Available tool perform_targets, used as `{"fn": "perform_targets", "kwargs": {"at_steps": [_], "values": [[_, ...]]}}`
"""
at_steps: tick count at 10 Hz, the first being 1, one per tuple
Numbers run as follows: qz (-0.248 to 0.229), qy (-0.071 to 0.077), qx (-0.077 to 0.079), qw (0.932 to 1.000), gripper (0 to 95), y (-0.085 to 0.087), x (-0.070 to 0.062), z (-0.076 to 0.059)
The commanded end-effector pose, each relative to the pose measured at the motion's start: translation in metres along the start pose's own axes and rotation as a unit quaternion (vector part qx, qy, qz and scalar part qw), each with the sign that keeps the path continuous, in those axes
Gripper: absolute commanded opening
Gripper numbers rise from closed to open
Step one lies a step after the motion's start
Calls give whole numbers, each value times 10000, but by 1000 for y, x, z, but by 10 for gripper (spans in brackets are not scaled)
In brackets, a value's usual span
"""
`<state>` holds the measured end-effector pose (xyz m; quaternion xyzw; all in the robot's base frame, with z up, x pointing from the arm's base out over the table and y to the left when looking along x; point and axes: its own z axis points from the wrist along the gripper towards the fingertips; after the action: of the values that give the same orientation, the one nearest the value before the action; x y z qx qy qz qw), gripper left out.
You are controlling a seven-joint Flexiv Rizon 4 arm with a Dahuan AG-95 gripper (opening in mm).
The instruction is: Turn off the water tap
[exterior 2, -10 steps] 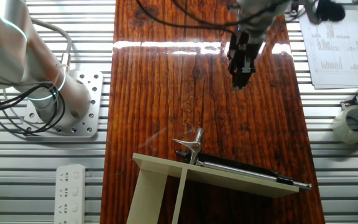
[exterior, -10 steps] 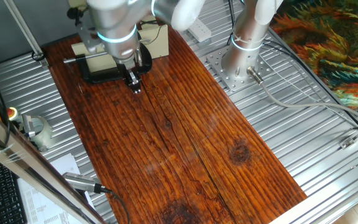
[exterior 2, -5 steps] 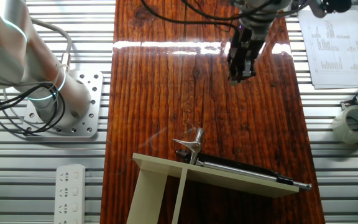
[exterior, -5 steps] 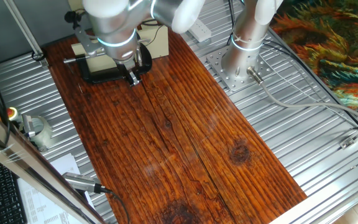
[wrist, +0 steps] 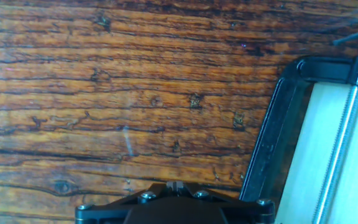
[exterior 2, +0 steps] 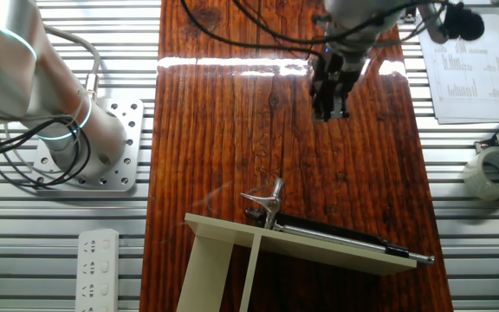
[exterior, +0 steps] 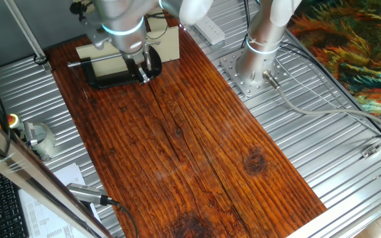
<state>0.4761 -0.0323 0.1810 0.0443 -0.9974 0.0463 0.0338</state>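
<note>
The water tap (exterior 2: 266,201) is a small chrome piece with a curved end, standing at the end of a long thin silver rod (exterior 2: 345,235). It joins a cream block (exterior 2: 232,260) and a black clamp frame (exterior: 114,80). In the hand view the black frame (wrist: 271,140), the threaded rod (wrist: 347,124) and the cream block (wrist: 309,168) fill the right side; the tap's curved piece is out of that view. My gripper (exterior 2: 328,111) hangs over the wooden board, apart from the tap, and its fingertips (wrist: 176,185) are pressed together with nothing between them. In one fixed view my gripper (exterior: 142,76) covers the tap end.
A white power strip (exterior 2: 102,260) lies beside the cream block. The silver robot-base column (exterior: 263,46) stands to the right of the board. A tape roll (exterior 2: 492,173) and paper sheets (exterior 2: 462,69) lie off the board's edge.
My gripper has moved along the board towards the clamp and the tap, and a little sideways. The jaws have stayed shut. The tap and the clamp have not moved.
</note>
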Motion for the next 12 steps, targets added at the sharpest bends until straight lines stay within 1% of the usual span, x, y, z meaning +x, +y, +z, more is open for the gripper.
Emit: {"fn": "perform_targets", "kwargs": {"at_steps": [1,2,3,4,5,6,7,8,9,11,12], "values": [[-259,256,-85,9993,0,-15,15,-7],[-340,290,-90,9990,0,-20,21,-10],[-437,336,-90,9984,0,-26,31,-9],[-454,338,-91,9984,0,-27,34,-7],[-503,419,-104,9978,0,-30,42,-6],[-523,589,-116,9968,0,-32,44,-7],[-522,624,-128,9966,0,-33,45,-7],[-580,617,-173,9963,0,-33,45,-7],[-625,613,-182,9960,0,-33,46,-6],[-755,588,-172,9953,0,-39,61,-3],[-838,601,-185,9945,0,-40,65,-3]]}}
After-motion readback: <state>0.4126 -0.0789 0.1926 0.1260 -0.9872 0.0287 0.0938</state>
